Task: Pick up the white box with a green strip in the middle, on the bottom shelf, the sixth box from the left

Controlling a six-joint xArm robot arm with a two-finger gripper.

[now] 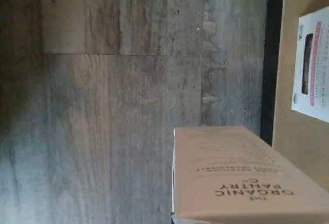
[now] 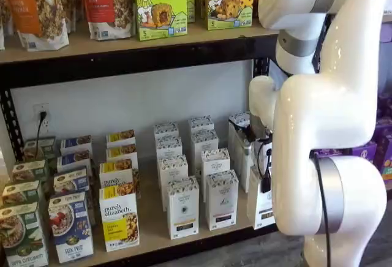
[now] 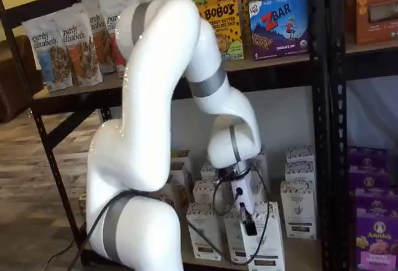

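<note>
My gripper (image 2: 265, 180) hangs low at the right end of the bottom shelf (image 2: 153, 235), its black fingers closed on the top of the white box (image 2: 260, 209). Both shelf views show this; in a shelf view the fingers (image 3: 248, 221) sit over the carton (image 3: 264, 237). In the wrist view the held box (image 1: 241, 178) fills one corner, printed "The Organic Pantry Co", and it lies over the grey floor, out past the shelf's black beam (image 1: 268, 80). My arm hides only part of the box front.
Similar white cartons with black labels (image 2: 182, 209) (image 2: 222, 199) stand in rows left of the gripper. Purely Elizabeth boxes (image 2: 119, 218) stand farther left. Purple boxes (image 3: 376, 234) fill the neighbouring rack. A white and pink box (image 1: 311, 64) lies on the board.
</note>
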